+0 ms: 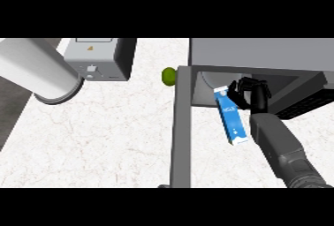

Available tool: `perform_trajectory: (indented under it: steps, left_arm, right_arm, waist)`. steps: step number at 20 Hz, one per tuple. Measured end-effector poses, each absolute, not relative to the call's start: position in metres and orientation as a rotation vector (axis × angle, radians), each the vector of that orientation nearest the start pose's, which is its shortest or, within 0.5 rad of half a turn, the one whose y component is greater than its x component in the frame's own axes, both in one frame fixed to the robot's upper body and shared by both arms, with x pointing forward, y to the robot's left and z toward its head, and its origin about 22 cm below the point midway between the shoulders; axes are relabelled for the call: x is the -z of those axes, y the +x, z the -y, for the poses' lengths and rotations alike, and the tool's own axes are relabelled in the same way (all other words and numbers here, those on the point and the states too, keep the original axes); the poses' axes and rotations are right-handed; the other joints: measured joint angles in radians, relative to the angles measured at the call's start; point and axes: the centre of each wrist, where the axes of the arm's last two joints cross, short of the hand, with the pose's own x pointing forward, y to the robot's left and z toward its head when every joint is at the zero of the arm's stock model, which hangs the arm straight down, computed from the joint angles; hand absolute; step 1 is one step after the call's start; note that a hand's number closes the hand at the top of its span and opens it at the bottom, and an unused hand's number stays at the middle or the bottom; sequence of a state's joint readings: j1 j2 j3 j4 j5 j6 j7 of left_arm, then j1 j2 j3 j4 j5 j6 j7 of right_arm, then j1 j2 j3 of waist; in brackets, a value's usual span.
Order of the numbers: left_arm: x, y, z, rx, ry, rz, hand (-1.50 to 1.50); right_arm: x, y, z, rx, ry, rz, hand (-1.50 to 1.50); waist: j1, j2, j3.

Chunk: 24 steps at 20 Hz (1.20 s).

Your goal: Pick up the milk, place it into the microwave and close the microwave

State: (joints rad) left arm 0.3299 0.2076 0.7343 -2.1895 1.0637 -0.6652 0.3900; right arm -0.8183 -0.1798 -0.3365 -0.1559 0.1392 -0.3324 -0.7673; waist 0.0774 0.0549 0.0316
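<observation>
The right hand (251, 93) is just right of the top end of the blue-and-white rectangular milk carton (231, 119), which is tilting at the mouth of the grey box-shaped microwave (261, 53); the carton is probably light, stiff and smooth-sided; gripping across its narrow faces is advisable; the open door (182, 128) is standing left of the hand.

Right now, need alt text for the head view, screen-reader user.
The robot's right hand is beside a blue and white milk carton at the mouth of an open microwave, its fingers just right of the carton's top. The microwave door stands open toward the viewer. On the white marble counter sit a green fruit, a grey appliance and a grey cylinder.
</observation>
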Motion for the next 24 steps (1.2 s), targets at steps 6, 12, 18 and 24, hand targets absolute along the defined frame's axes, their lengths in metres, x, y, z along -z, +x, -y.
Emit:
perform_trajectory:
  steps: [6,12,18,24]
  left_arm:
    - [-0.141,0.101,-0.395,0.071,-0.354,1.930,-1.50]
    - [-0.146,0.110,-0.396,0.097,-0.358,1.941,-1.50]
    - [-0.148,0.118,-0.397,0.110,-0.364,1.950,-1.50]
    - [-0.150,0.124,-0.398,0.123,-0.367,1.948,-1.50]
  right_arm:
    - [0.011,0.410,0.261,-0.188,-0.542,1.744,1.50]
    - [-0.015,0.422,0.278,-0.188,-0.623,1.760,1.50]
    - [-0.018,0.423,0.283,-0.126,-0.648,1.756,1.50]
    - [-0.020,0.423,0.287,-0.089,-0.661,1.753,1.50]
  waist:
    - [0.040,0.009,-0.011]
    - [0.059,0.018,-0.017]
    - [0.072,0.022,-0.019]
    - [0.083,0.025,-0.020]
